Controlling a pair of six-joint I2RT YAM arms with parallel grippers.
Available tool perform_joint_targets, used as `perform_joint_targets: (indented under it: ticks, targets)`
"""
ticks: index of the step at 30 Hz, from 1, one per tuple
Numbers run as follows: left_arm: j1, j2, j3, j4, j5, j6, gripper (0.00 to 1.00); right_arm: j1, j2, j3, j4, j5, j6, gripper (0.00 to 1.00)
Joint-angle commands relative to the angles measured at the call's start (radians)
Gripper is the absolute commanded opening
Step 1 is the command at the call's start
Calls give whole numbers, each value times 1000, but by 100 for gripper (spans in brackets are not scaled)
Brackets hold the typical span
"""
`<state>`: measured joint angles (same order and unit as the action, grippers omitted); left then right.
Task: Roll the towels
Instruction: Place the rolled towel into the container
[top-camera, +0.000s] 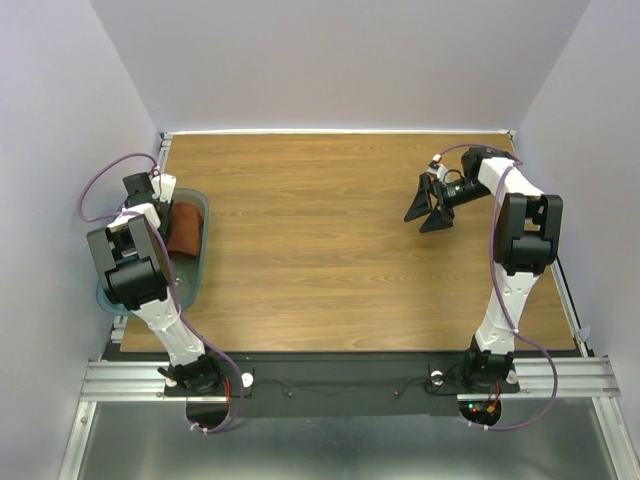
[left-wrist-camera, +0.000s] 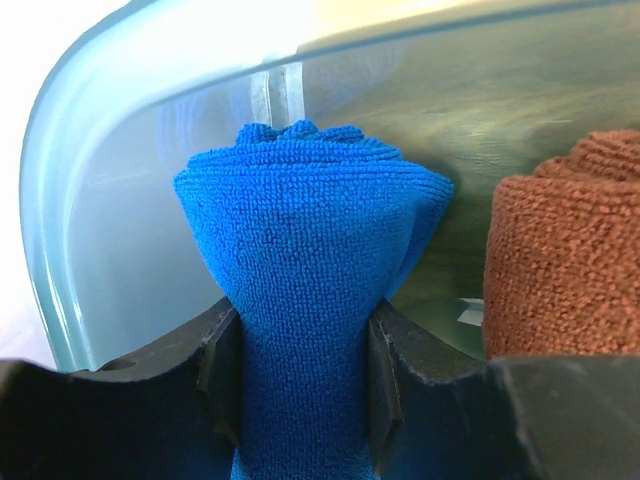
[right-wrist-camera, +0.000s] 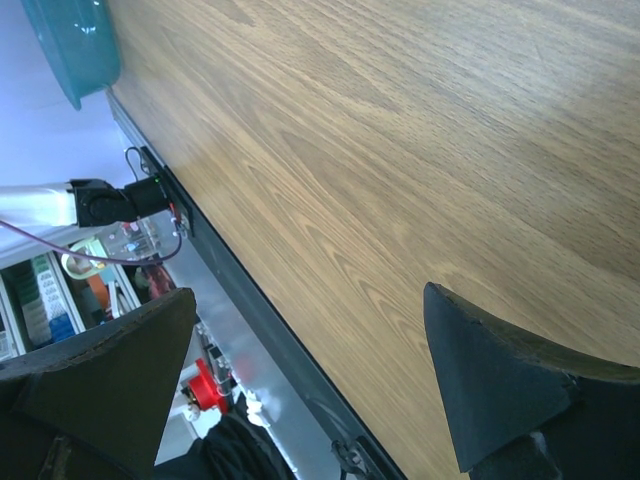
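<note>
A rolled royal blue towel (left-wrist-camera: 310, 220) stands inside the translucent teal bin (left-wrist-camera: 110, 220), and my left gripper (left-wrist-camera: 305, 370) is shut on its lower part, a pad pressing in on each side. Next to it on the right lies the rolled rust-brown towel (left-wrist-camera: 565, 250), resting in the bin and held by nothing. From above, the brown towel (top-camera: 185, 228) shows in the bin (top-camera: 207, 245) beside my left arm, which hides the blue one. My right gripper (top-camera: 428, 205) hovers open and empty over the table's far right; its fingers (right-wrist-camera: 480, 380) stand wide apart above bare wood.
The wooden table (top-camera: 320, 240) has walls on its left, far and right sides. A black strip and metal rail (top-camera: 340, 375) run along the near edge by the arm bases. The teal bin (right-wrist-camera: 70, 40) sits at the table's left edge.
</note>
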<state>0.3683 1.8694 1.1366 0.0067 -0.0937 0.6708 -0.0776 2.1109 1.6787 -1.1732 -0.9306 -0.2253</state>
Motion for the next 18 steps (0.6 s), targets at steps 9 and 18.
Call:
perform_joint_targets:
  ticks: [9,18]
  targets:
    - [11,-91,77,-188,88,-66,48,-5,-26,59,-32,-20,-11,100]
    - [12,-159,176,-283,49,-80,81,-5,-49,98,-49,-39,-11,100]
